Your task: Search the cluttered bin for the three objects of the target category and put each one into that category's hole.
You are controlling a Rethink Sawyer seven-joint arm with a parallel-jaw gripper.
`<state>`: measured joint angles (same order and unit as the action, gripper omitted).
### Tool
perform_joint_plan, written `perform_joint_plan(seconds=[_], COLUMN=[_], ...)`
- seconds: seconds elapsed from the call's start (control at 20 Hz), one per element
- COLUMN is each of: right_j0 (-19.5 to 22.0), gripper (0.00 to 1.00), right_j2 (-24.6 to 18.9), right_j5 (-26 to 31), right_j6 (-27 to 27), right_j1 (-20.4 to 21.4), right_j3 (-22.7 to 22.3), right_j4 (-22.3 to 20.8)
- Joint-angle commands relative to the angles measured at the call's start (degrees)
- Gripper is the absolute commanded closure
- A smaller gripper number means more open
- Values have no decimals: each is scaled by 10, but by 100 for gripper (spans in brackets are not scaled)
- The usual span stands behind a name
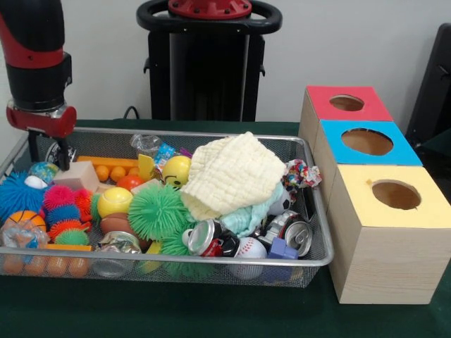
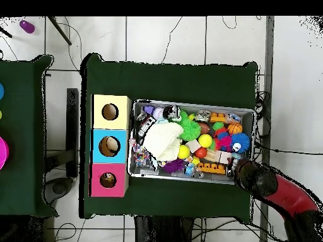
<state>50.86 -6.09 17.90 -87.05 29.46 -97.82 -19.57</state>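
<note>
A wire-mesh bin [image 1: 211, 262] [image 2: 189, 103] is packed with toys. A pale yellow cloth [image 1: 232, 172] [image 2: 165, 140] lies on top near the bin's right end in the front view. Crushed cans [image 1: 204, 236] and a baseball [image 1: 250, 248] sit at the front rim. Left of them are a green spiky ball [image 1: 156, 210], a yellow smiley ball [image 1: 176, 170] and a blue spiky ball [image 1: 17, 193]. My gripper [image 1: 49, 160] [image 2: 238, 169] is lowered into the bin's far left corner, open, beside a wooden block [image 1: 77, 176]. What lies between its fingers is unclear.
Three wooden boxes with round holes on top stand in a row right of the bin: red [image 1: 373, 109], blue [image 1: 338, 151] and yellow [image 1: 380, 246]. Overhead they show as yellow [image 2: 120, 104], blue [image 2: 98, 146] and pink [image 2: 98, 180]. The green tablecloth [image 1: 211, 310] runs along the front.
</note>
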Motion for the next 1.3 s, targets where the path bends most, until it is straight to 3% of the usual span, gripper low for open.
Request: perform_joint_plan(seconds=[0.05, 1.3], right_j0=[9, -27], gripper=[0, 0], right_j2=[-45, -57], right_j5=[57, 184], right_j6=[-21, -9], right_j1=[-44, -47], right_j3=[62, 168], right_j4=[17, 36])
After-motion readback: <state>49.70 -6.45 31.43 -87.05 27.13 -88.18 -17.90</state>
